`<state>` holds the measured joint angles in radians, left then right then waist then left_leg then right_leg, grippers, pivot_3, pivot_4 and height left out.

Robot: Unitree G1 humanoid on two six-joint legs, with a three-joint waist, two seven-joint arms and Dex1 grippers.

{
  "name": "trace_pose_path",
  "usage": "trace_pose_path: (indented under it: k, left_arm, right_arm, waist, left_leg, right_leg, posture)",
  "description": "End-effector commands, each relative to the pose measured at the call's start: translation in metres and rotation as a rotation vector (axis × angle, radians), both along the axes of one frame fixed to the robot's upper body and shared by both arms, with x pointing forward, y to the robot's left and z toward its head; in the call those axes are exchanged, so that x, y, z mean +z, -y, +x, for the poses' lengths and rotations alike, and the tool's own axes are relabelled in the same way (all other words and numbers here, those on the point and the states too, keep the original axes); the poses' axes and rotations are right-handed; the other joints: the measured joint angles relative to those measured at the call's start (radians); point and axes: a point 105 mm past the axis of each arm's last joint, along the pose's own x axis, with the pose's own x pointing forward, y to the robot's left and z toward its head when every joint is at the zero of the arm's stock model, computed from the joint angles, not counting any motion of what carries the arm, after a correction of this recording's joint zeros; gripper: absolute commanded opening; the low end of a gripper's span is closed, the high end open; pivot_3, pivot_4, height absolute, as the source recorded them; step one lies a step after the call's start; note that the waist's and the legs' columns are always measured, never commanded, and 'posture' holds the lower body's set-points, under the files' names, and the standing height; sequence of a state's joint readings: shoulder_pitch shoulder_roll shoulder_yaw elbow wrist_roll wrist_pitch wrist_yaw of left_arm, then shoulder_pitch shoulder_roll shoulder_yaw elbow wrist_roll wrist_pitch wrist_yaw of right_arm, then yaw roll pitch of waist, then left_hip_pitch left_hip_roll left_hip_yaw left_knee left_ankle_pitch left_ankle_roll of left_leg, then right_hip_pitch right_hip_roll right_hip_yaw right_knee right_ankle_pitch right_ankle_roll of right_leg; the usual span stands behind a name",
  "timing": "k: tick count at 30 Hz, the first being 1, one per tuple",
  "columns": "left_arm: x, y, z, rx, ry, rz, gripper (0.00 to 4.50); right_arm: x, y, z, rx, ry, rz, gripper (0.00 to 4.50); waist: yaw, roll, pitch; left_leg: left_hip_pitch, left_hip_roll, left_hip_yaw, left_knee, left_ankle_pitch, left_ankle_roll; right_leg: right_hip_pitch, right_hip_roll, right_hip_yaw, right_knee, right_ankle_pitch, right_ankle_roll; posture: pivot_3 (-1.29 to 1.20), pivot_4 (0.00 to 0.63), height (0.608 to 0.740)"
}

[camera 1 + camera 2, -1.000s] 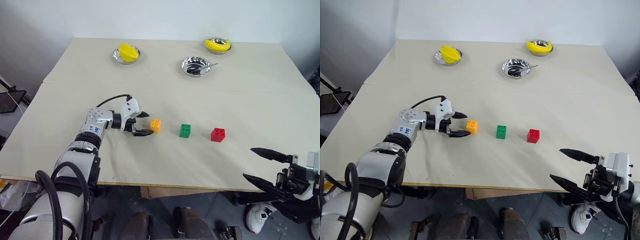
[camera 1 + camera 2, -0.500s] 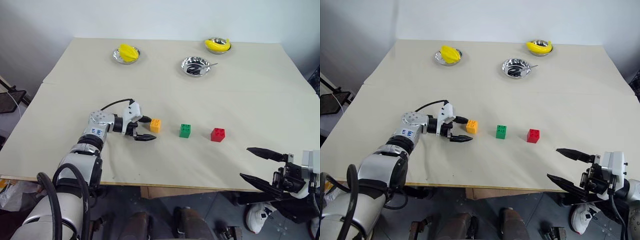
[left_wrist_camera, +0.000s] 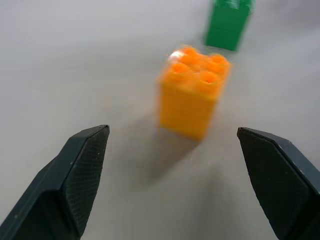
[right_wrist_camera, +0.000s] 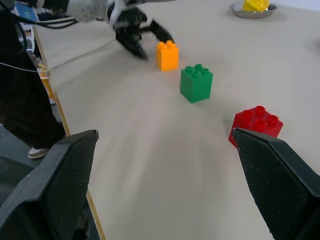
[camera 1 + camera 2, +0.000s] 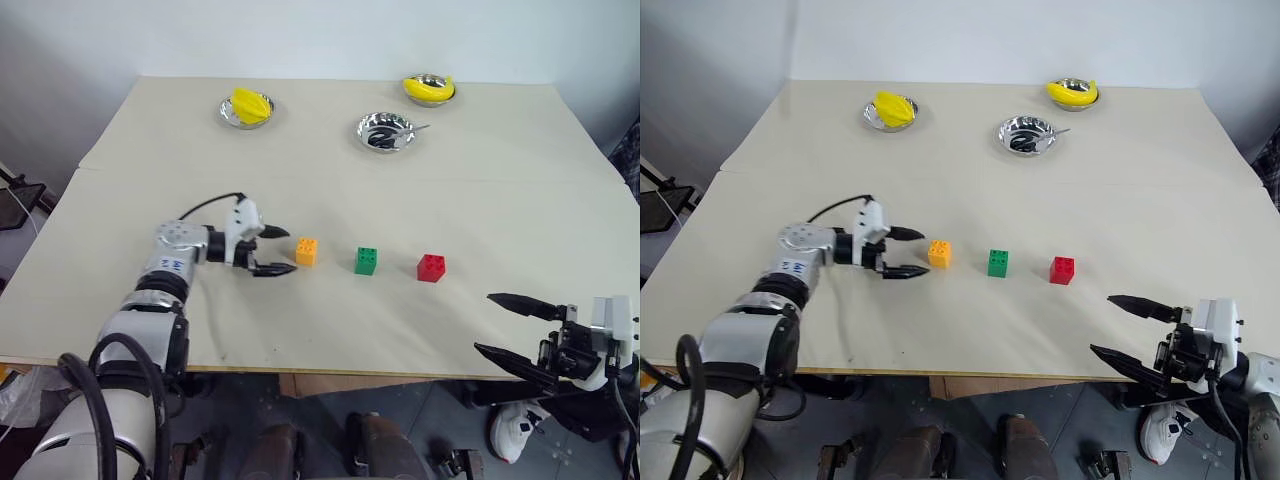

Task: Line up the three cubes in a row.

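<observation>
Three studded cubes stand in a row across the middle of the table: orange [image 5: 307, 251], green [image 5: 367, 260] and red [image 5: 432, 267], with gaps between them. My left gripper [image 5: 286, 250] hovers just left of the orange cube, open, with nothing between its fingers and a small gap to the cube. In the left wrist view the orange cube [image 3: 194, 92] sits ahead of the spread fingers, with the green cube [image 3: 228, 22] behind it. My right gripper [image 5: 487, 323] is open and empty, off the table's front edge at the right, pointing toward the red cube [image 4: 256, 125].
Three metal bowls stand at the back of the table: one at the left [image 5: 228, 115] with a yellow fruit, one in the middle [image 5: 383, 131] with a dark object, one at the right [image 5: 445, 97] with a yellow fruit. The table's front edge [image 5: 330, 372] runs below the cubes.
My left gripper has drawn back to the left, away from the orange cube, still open. The cubes have not moved. The head view has shifted slightly.
</observation>
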<state>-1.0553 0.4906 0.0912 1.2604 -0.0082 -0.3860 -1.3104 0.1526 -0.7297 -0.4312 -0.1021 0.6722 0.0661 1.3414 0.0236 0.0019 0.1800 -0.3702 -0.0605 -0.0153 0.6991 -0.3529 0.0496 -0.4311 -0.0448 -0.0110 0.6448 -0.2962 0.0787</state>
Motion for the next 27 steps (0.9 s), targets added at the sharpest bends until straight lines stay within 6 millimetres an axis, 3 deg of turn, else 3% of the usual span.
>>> trace_pose_path:
  k: [1,6,12,16,19,27]
  left_arm:
    - [0.030,-0.023,-0.010,-0.036,0.116,-0.026,4.36]
    - [0.027,-0.074,-0.042,0.044,0.151,0.046,4.36]
    - [0.015,-0.102,-0.102,0.221,0.151,0.005,4.36]
    - [-0.012,-0.122,-0.144,0.396,0.064,0.025,4.36]
    - [-0.018,-0.127,-0.151,0.445,0.053,0.012,4.36]
    - [-0.011,-0.121,-0.145,0.473,0.107,-0.050,4.36]
  right_arm:
    - [0.005,0.001,0.001,0.034,0.026,-0.008,4.50]
    - [0.004,0.010,0.008,0.080,0.010,-0.049,4.50]
    - [0.008,0.021,0.024,0.111,0.007,-0.092,4.50]
    - [0.011,0.034,0.037,0.096,0.009,-0.128,4.50]
    - [0.009,0.037,0.039,0.101,0.000,-0.137,4.50]
    - [0.003,0.034,0.039,0.098,-0.010,-0.122,4.50]
  waist:
    - [0.000,0.000,0.000]
    - [-0.010,0.002,-0.001]
    - [-0.009,0.002,-0.001]
    - [-0.002,0.002,-0.001]
    - [0.007,0.003,-0.001]
    - [-0.001,0.003,-0.002]
  left_leg:
    - [0.000,0.000,0.000,0.000,0.000,0.000]
    - [0.001,0.000,0.000,-0.001,0.000,0.000]
    - [0.001,0.001,-0.001,-0.001,-0.001,0.002]
    - [0.002,0.001,0.000,-0.002,-0.002,0.003]
    - [0.002,0.001,-0.001,-0.002,-0.002,0.003]
    - [0.002,0.001,-0.001,-0.002,-0.001,0.002]
  right_leg:
    - [0.000,0.000,0.000,0.000,0.000,0.000]
    - [0.001,0.000,0.000,0.001,0.000,0.000]
    - [0.002,-0.001,0.000,-0.001,0.000,0.000]
    - [0.003,-0.001,0.001,-0.004,0.000,-0.001]
    - [0.004,-0.002,0.001,-0.004,-0.001,-0.002]
    - [0.004,-0.002,0.001,-0.004,-0.001,-0.002]
  posture:
    - [0.00,0.150,0.740]
    - [0.00,0.150,0.740]
    - [0.00,0.150,0.740]
    - [0.00,0.150,0.740]
    - [0.00,0.150,0.740]
    - [0.00,0.150,0.740]
